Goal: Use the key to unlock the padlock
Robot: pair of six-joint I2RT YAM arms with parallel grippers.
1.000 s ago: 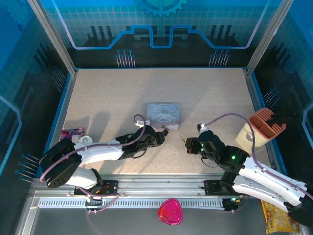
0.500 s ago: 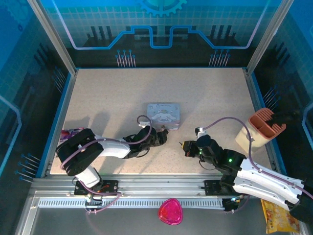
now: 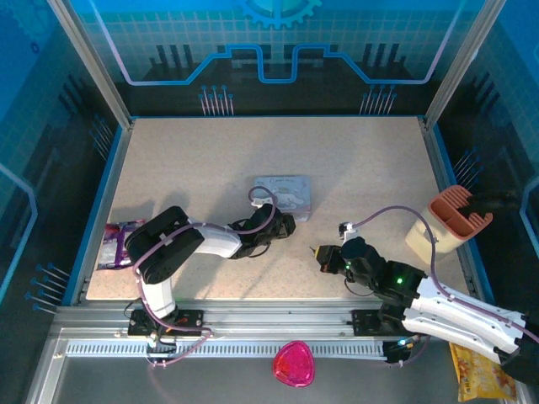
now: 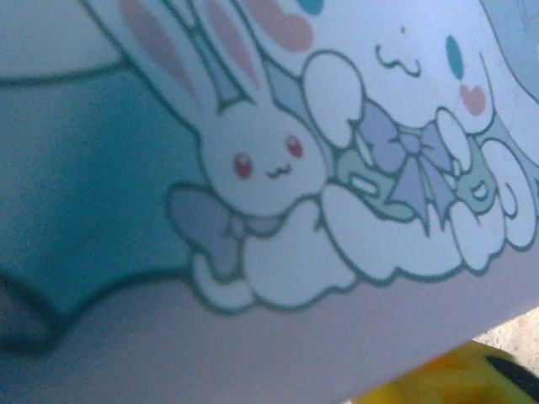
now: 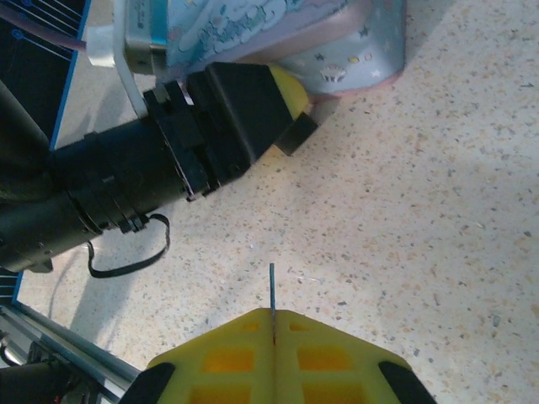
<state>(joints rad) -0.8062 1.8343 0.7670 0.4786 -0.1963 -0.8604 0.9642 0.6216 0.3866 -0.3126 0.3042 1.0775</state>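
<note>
Dark-grey key (image 5: pixel 271 290) is poking from the right tool (image 5: pixel 273 338), which is clamping it tight above the table (image 5: pixel 421 219). Ahead, the padlock (image 5: pixel 296 135) is sitting against the cartoon tin (image 5: pixel 354 38) at the left tool (image 5: pixel 282 101); I cannot tell how wide that tool is standing.

Key (image 5: pixel 271 290): slim dark shaft seen edge-on, clamped between the yellow fingers of the right gripper (image 5: pixel 271 330), tip pointing to 12 o'clock.

Padlock (image 5: pixel 296 135): dark squarish body, tilted, lying at 12 o'clock from the key tip and well apart from it, just beside the tin (image 5: pixel 354 50). Shackle not discernible.
</note>
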